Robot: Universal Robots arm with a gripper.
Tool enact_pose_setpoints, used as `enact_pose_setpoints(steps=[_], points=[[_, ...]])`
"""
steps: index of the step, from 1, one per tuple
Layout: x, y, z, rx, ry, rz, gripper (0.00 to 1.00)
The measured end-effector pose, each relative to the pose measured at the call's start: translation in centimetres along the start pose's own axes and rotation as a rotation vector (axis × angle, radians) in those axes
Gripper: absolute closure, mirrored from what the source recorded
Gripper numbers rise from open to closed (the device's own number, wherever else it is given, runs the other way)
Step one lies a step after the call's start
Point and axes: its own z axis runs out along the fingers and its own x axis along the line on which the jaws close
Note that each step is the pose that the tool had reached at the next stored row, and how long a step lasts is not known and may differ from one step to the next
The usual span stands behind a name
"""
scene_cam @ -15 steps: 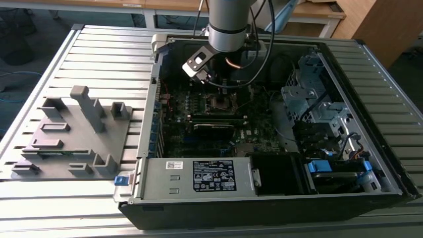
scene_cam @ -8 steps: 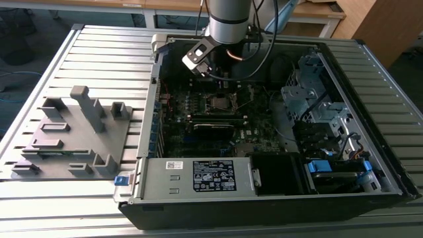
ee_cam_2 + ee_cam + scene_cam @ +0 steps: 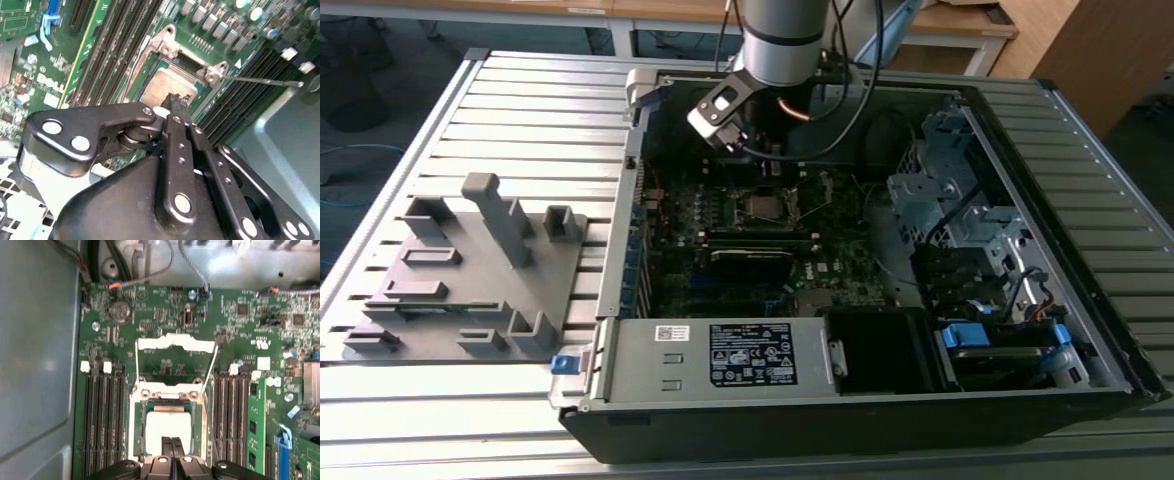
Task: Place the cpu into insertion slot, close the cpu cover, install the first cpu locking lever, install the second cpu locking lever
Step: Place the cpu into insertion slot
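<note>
First wrist view: pincer (image 3: 171,440) poised over cpu (image 3: 159,424).

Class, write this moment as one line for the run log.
claw shut, over cpu | cpu lying in insertion slot | cpu cover open

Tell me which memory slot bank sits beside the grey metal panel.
The memory slot bank between the grey metal panel and the cpu; the other bank lies across the cpu, far from it.

The arm (image 3: 781,40) comes down steeply from above, and the claw (image 3: 171,441) points downward, its jaws closed together.
</note>
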Motion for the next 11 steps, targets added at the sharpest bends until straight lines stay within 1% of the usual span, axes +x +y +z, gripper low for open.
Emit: enact_pose_setpoints(steps=[1, 2, 7, 11], points=[[0.0, 0.0, 0.0, 0.0059, -0.0002, 0.0, 0.89], [0.0, 0.0, -0.01, 0.0082, -0.0003, 0.0, 0.89], [0.0, 0.06, 0.01, 0.0084, 0.0, 0.0, 0.89], [0.01, 0.5, 0.03, 0.0085, -0.0001, 0.0, 0.89]])
